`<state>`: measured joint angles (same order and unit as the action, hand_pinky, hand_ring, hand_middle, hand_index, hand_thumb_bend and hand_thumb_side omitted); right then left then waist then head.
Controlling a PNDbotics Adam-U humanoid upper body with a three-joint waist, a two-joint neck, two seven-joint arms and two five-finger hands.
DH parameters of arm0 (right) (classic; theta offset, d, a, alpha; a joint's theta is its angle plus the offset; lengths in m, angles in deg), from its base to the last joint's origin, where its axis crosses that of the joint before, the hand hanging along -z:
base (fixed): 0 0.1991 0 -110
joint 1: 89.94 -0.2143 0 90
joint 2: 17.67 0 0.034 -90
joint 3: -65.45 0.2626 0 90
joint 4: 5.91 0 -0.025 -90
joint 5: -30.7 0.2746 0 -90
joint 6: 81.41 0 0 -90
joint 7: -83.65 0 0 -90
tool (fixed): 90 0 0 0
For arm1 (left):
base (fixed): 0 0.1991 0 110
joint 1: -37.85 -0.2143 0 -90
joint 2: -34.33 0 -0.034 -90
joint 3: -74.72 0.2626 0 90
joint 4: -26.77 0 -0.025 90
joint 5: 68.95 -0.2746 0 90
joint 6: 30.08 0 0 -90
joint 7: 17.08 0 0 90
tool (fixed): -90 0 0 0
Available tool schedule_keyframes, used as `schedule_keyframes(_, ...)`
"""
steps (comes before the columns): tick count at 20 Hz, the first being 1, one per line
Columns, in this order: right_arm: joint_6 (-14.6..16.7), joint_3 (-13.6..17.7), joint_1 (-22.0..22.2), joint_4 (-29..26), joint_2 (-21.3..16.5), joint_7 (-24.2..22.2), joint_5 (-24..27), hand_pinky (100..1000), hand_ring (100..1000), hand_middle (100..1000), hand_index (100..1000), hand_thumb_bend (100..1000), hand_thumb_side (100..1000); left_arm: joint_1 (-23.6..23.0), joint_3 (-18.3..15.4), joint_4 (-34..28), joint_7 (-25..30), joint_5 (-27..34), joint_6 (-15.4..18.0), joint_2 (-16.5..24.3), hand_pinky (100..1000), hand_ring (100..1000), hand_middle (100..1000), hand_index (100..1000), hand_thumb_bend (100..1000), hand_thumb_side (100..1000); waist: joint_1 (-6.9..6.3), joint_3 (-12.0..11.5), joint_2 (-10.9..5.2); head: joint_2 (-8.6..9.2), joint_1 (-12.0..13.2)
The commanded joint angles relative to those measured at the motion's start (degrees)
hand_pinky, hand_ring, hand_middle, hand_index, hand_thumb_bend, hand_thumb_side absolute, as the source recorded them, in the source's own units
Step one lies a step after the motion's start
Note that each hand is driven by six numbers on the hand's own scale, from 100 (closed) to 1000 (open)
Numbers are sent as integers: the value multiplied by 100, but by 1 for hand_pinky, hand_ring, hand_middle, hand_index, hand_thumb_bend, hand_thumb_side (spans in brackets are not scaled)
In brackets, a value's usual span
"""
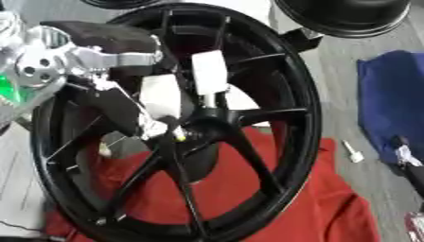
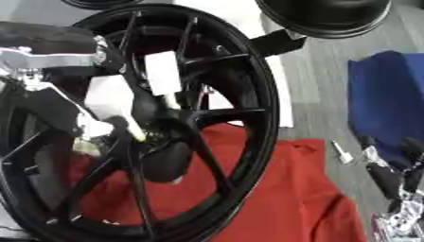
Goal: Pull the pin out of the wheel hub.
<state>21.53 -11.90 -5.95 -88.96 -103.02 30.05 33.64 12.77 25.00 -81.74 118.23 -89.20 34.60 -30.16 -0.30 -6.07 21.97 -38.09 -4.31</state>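
Pin (image 1: 179, 136): a short pale shaft with a yellowish tip shows at the centre of the black wheel hub (image 1: 207, 127); it slants down and to the right. Wheel (image 1: 302, 118) stands tilted over a red cloth (image 1: 273, 198). My left hand (image 1: 162, 101) reaches between the spokes, black and silver fingers curled about the pin's white head. Right hand (image 2: 389, 184) low at right edge, fingers unreadable. Another small white pin (image 1: 354, 152) lies on the grey floor beside a blue cloth (image 1: 393, 104).

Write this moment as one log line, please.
left hand: fingers at hub of black spoked wheel | pin: slanted at hub | right hand: idle | red cloth beneath
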Motion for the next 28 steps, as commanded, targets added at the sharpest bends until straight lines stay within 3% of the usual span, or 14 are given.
schedule_keyframes(1, -12, 32, -6, -100, -109, 23, -3, 657, 790, 651, 742, 666, 256, 51, -142, -154, 665, 117, -772, 206, 502, 502, 498, 697, 100, 277, -8, -11, -120, 68, 0)
schedule_keyframes(9, -33, 50, 8, -86, -149, 70, -1, 657, 791, 651, 742, 666, 256, 95, -405, -559, 665, 514, -641, 411, 503, 546, 521, 700, 100, 288, -48, -44, -148, 56, -73)
schedule_keyframes(16, -40, 74, 32, -74, -187, 112, -2, 657, 791, 651, 742, 666, 256, 210, -924, -608, 665, 970, -109, 571, 522, 547, 524, 698, 100, 195, -87, -93, -174, 33, -131)
schedule_keyframes(18, -42, 79, 35, -70, -194, 120, 1, 657, 791, 651, 742, 666, 256, 237, -1057, -609, 665, 941, 82, 608, 521, 549, 527, 700, 146, 162, -95, -104, -180, 27, -152)
schedule_keyframes(24, -37, 126, 65, -61, -234, 170, -7, 657, 791, 651, 742, 667, 256, 13, -1992, -609, 665, 801, 647, 988, 517, 537, 511, 697, 229, 142, -145, -202, -184, -35, -269)
schedule_keyframes(28, -32, 165, 94, -57, -257, 209, -17, 657, 791, 651, 742, 667, 255, -492, -2714, -489, 551, 659, 610, 1338, 508, 520, 486, 689, 194, 130, -168, -268, -187, -56, -347)
